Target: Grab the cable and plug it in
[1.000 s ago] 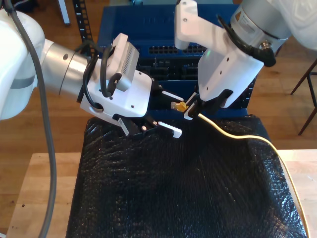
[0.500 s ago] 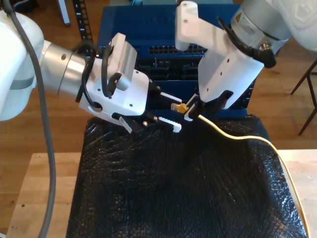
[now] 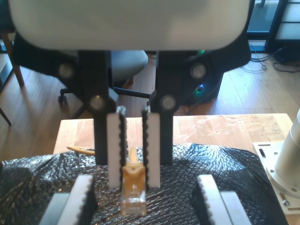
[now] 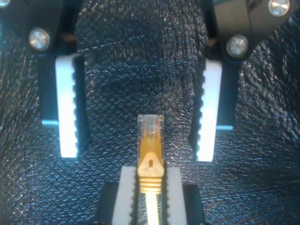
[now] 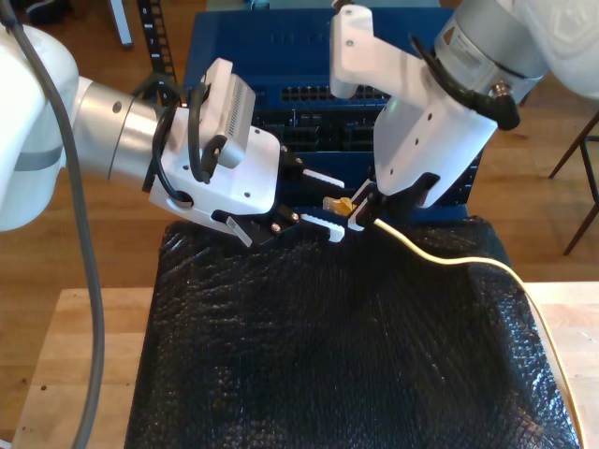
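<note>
My first gripper (image 5: pixel 323 202), jaws spread wide, faces the clear plug (image 4: pixel 150 126) with its amber boot. My second gripper (image 5: pixel 361 211) pinches the cream cable (image 5: pixel 449 256) behind the boot, above the black mat's (image 5: pixel 281 355) far edge. Cable tail cut off at exterior view's right.

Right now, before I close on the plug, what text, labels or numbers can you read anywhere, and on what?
No text is legible in any view.
Blue network switch: faint marks on its top face, too blurred to read.
Sticker on the arm at the exterior view's right: too small to read.
Cable plug: no print visible.
</note>
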Controlling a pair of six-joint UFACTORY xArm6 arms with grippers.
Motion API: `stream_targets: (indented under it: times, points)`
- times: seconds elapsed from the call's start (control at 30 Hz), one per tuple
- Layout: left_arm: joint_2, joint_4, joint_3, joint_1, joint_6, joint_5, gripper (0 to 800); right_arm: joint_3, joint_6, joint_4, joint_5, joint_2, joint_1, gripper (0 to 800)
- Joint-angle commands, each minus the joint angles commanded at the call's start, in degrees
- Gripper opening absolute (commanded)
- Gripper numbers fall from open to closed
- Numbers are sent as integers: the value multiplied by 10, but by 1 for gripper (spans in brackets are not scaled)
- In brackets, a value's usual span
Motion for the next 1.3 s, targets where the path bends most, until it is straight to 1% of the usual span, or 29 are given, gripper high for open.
stream_targets:
  times: [0.07,0.13,0.2,0.27,0.37,0.43,0.77,0.83,1.07,1.23,1.3]
  points:
    - [0,0,0,-1,1,0,464,0,1,0,0,0,0,4]
    - [0,-1,0,0,1,-1,400,0,0,0,-1,1,0,4]
    - [0,-1,0,0,1,-1,392,0,0,0,0,1,0,4]
    - [0,-1,1,0,0,-1,345,0,0,0,0,1,0,4]
    - [0,-6,7,-1,1,-1,336,0,0,0,0,1,1,4]
    - [0,-12,9,0,1,-1,311,0,0,0,0,1,0,4]
    - [0,-14,9,0,1,-1,292,0,0,0,0,1,1,4]
    - [0,-14,9,0,1,-1,269,0,0,0,0,1,1,4]
    - [0,-14,9,0,1,-1,243,1,0,0,0,1,1,4]
    - [0,-14,10,2,1,-1,191,1,0,0,0,1,1,4]
    - [0,-14,11,2,1,-2,184,1,0,0,0,1,1,4]
